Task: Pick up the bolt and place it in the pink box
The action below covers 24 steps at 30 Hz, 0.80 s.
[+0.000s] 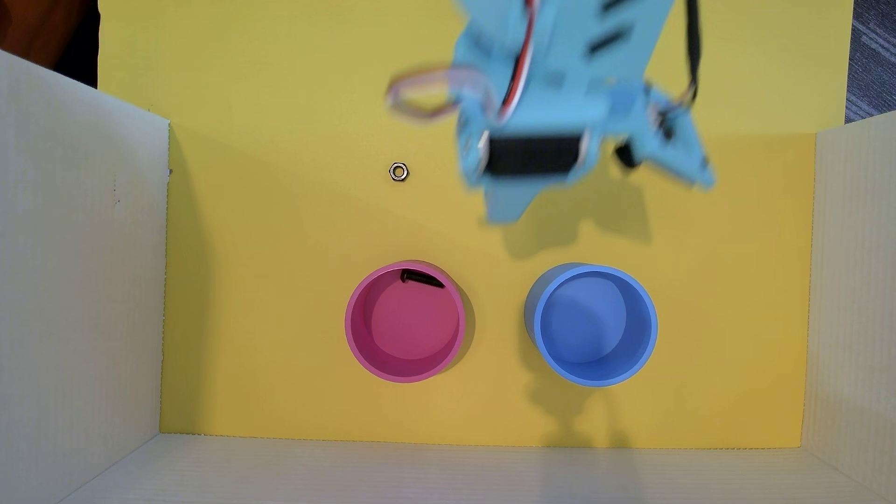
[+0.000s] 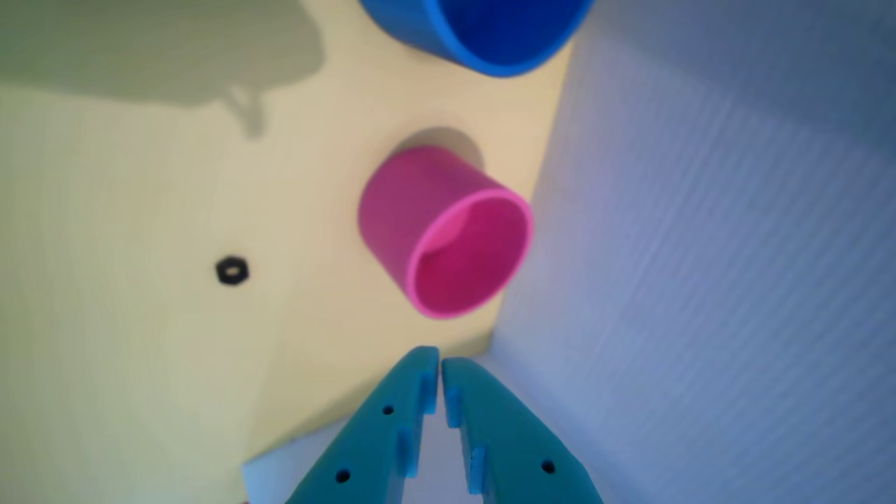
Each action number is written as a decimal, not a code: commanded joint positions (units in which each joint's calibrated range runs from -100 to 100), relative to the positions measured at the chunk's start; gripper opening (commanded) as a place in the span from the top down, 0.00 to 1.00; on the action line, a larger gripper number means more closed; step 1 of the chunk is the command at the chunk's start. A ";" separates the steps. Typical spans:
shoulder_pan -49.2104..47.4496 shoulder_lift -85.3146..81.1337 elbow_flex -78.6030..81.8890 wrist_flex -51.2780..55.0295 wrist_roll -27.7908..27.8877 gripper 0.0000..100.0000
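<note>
The black bolt (image 1: 423,279) lies inside the pink box (image 1: 356,334), against its inner wall on the side toward the arm. The pink box also shows in the wrist view (image 2: 392,210); the bolt is hidden there. My light blue gripper (image 1: 504,215) hangs blurred above the yellow floor, up and to the right of the pink box in the overhead view. In the wrist view the gripper (image 2: 439,358) has its two fingers pressed together at the tips, with nothing between them.
A silver hex nut (image 1: 398,171) lies on the yellow floor (image 1: 271,232) above the pink box; it shows dark in the wrist view (image 2: 232,271). A blue round container (image 1: 649,334) stands right of the pink box. White corrugated walls (image 1: 82,271) enclose the floor.
</note>
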 commanded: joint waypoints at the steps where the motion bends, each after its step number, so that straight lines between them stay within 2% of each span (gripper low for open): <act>1: 0.10 -13.74 13.62 -4.18 -0.21 0.99; 14: -0.19 -64.33 55.95 -10.44 -0.26 0.99; 18: -2.99 -63.40 59.66 -9.84 -0.94 0.99; 24: -6.45 -64.08 67.80 -9.67 -8.23 0.99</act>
